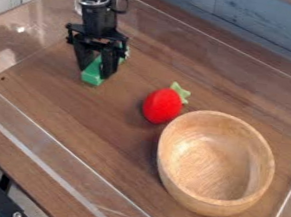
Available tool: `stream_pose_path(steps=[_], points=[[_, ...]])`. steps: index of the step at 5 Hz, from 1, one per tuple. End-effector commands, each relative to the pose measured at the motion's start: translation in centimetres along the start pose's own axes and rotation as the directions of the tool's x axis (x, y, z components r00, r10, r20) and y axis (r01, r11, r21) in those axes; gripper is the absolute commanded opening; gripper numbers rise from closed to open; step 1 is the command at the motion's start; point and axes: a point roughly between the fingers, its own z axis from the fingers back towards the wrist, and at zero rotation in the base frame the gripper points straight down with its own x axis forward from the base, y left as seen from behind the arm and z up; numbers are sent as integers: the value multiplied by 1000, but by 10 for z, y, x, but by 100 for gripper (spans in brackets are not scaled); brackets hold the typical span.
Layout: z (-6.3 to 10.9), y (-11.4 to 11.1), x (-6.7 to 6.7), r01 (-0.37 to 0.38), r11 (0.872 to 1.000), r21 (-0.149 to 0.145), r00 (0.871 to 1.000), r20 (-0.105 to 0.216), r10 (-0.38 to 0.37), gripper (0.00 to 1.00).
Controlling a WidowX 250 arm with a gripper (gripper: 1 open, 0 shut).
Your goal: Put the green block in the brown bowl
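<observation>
The green block [94, 72] is near the far left corner of the desk [76, 142], and its near end shows, poking out below the gripper [98, 66] that stands over it, with part of its far end behind the right finger. The brown bowl [215, 162] sits well apart, toward the near right, empty, with the red strawberry toy [162, 105] between the two, just off the bowl's rim.

From where I stand, the risk is in the grip itself. The block is a long bar and the fingers [114, 64] seem to straddle it near one end rather than its middle, so it may swing or tip down as it lifts, or squirt out sideways across the smooth wood. A poor hold could also drop it partway across, and the strawberry sits close to the straight path to the bowl; a low carry might knock it or shove it against the rim.

The fingers point almost straight down, one on each side of the bar, partly drawn in. I cannot tell whether the pads already press the block's sides or only flank it closely. Nor can I tell whether the block is still resting on the desk or just starting to lift.
</observation>
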Motion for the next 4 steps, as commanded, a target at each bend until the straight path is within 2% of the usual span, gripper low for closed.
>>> stream_pose_path(steps=[1,2,4], points=[[47,-11,3,-13,1000,12,993,118,11,0],[76,-32,-7,-8,1000,-13,987,160,10,0],[93,-11,-15,67,998,-17,985,162,-64,0]])
